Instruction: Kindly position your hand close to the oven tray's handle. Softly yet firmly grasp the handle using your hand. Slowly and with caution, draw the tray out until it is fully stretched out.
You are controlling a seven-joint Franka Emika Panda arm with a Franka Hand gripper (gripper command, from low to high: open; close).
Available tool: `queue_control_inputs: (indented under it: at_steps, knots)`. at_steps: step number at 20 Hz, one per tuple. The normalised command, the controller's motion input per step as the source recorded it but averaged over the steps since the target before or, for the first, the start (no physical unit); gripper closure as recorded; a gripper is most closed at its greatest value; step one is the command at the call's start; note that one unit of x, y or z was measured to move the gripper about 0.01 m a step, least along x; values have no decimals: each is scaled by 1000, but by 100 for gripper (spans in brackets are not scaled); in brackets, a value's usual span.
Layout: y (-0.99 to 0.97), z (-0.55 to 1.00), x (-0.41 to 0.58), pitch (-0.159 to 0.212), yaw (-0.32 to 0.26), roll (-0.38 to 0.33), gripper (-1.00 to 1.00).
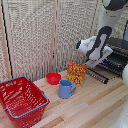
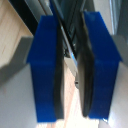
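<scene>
White-blocked robot hand (image 1: pixel 98 64) with dark-blue fingers (image 2: pixel 46 70) sits at the black-and-silver toaster oven (image 1: pixel 116 56), jaws narrowed around the dark wire oven tray's (image 2: pixel 70 37) thin front bar; blue mug (image 1: pixel 65 89) at seven o'clock.

From my remote seat: basket (image 1: pixel 22 101) sits at the exterior view's left, near the front of the table (image 1: pixel 95 107). Bowl (image 1: pixel 53 78) is behind the mug (image 1: pixel 65 89), box (image 1: pixel 76 74) just right of both. Oven (image 1: pixel 116 57) is at far right w/ its tray (image 1: pixel 111 64) partly out, arm (image 1: pixel 97 45) in front.
</scene>
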Motion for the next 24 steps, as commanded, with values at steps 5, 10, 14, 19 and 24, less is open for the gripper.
queue_control_inputs:
  at_steps: [5, 10, 14, 19, 24]
  knots:
    - [1000, -505, -22, -27, -10, -18, 100]
    - [995, -457, 4, -28, -48, -3, 100]
    - [958, -314, 10, -67, -72, 0, 100]
    - [945, 54, -1, -100, -42, 0, 100]
    - [955, 59, 0, -68, -29, 0, 100]
